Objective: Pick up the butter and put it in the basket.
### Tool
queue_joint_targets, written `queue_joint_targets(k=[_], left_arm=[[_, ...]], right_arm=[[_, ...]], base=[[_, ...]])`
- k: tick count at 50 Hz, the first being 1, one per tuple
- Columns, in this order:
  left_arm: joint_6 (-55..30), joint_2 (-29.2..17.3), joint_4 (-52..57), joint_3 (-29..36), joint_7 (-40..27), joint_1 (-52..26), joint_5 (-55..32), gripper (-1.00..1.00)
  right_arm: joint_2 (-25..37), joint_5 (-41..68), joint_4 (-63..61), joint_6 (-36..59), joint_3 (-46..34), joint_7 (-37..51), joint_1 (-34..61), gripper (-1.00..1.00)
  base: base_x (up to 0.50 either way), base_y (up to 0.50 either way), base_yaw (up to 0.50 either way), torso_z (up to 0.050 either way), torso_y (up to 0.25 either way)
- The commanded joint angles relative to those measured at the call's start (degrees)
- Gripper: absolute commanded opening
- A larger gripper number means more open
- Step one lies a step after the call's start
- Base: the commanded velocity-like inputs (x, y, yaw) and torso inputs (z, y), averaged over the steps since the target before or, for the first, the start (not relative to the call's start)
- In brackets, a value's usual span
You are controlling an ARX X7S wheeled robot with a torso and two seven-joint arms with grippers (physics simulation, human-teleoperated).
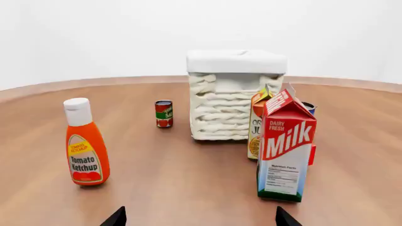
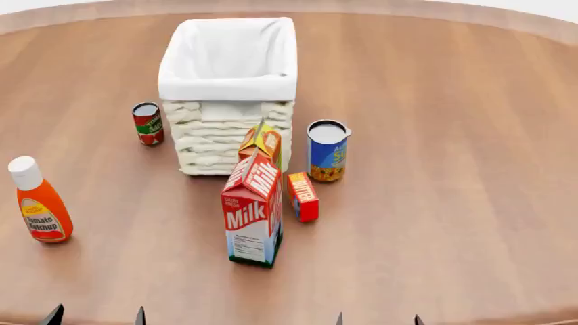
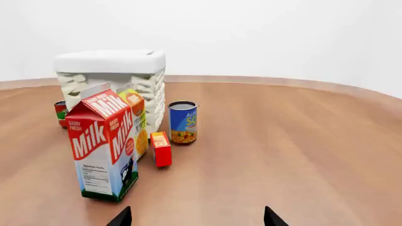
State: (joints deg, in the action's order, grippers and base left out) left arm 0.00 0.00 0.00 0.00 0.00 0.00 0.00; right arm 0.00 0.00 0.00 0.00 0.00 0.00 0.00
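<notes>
The butter [image 2: 302,196] is a small red box standing on the table just right of the milk carton [image 2: 254,210]; the right wrist view shows the butter [image 3: 161,149] too. In the left wrist view only a red sliver of it peeks from behind the carton. The white wicker basket [image 2: 227,128] stands behind them, also seen as the basket [image 1: 232,94] and basket [image 3: 113,70]. My left gripper [image 2: 96,317] and right gripper [image 2: 378,319] sit at the near table edge, both open and holding nothing, well short of the butter.
An orange juice carton [image 2: 262,143] stands between the milk and the basket. A blue can [image 2: 327,150] is right of the basket, a small red can [image 2: 148,123] left of it. A ketchup bottle [image 2: 40,203] stands at the far left.
</notes>
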Motion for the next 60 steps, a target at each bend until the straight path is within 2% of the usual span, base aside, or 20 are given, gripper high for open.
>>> queue_joint_targets(k=[1,13,15,16,17,25,60], left_arm=[[-0.1,-1.3,0.1,1.5,-1.5,0.0,-1.3,1.00],[1.3,-3.0,-0.3,4.0,-4.0,0.2,-1.4,1.00],[4.4,-3.5,-1.5,5.1,-5.4,0.3,1.6,1.00],[8.6,-1.0,-8.6,3.0,-1.9,-3.0,4.0,1.00],[6.1,-0.9,-2.3,1.9,-2.5,0.5,2.2,1.00],[7.8,-2.3,-3.5,4.9,-5.1,1.3,3.0,1.00],[8.1,-5.2,-4.2,8.3,-8.8,0.8,1.0,1.00]], right_arm=[[0.6,0.6,-0.1,0.1,-0.8,0.8,0.0,1.00],[2.7,2.4,-0.6,0.2,-3.2,3.6,0.0,1.00],[2.8,2.4,-0.5,0.3,-3.4,3.8,0.1,1.00],[0.3,-1.3,1.1,0.0,-2.6,2.7,3.0,1.00],[1.3,0.8,-0.4,-0.1,-1.8,1.9,0.1,1.00],[2.9,0.2,-1.1,-0.3,-3.1,4.3,-0.6,1.00],[5.5,1.9,-3.0,3.1,-7.0,6.9,-0.4,1.00]], base=[[0.00,0.00,0.00,0.000,0.000],[0.00,0.00,0.00,0.000,0.000],[0.00,0.00,0.00,0.000,0.000],[0.00,0.00,0.00,0.000,0.000],[0.00,0.00,0.00,0.000,0.000],[0.00,0.00,0.00,0.000,0.000],[0.00,0.00,0.50,0.000,0.000]])
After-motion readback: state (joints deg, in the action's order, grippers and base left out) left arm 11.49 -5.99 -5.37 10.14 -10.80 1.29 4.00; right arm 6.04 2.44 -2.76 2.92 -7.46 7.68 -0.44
